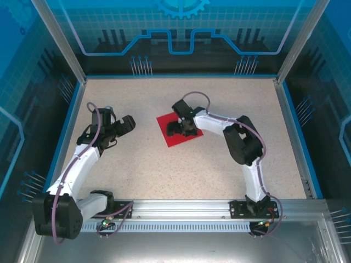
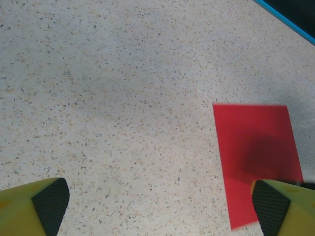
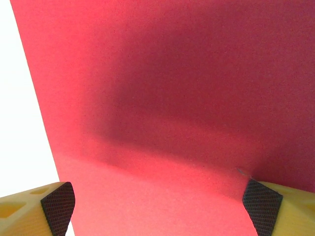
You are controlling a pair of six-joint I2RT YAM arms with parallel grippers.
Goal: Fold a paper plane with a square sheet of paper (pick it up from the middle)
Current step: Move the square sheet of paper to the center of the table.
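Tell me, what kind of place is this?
Probably a robot test booth: left arm and right arm bolted to a metal rail, a speckled table with red paper, blue see-through walls.

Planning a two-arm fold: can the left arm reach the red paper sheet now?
Probably yes: bare table separates the open left claw from the red paper sheet, though the right claw sits over its middle, leaving mainly the left edge free.

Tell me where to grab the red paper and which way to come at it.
Pinch the paper in its middle, coming straight down from above. It lies flat on the table, so no edge stands up to catch from the side. The right gripper hangs open over it, best placed.
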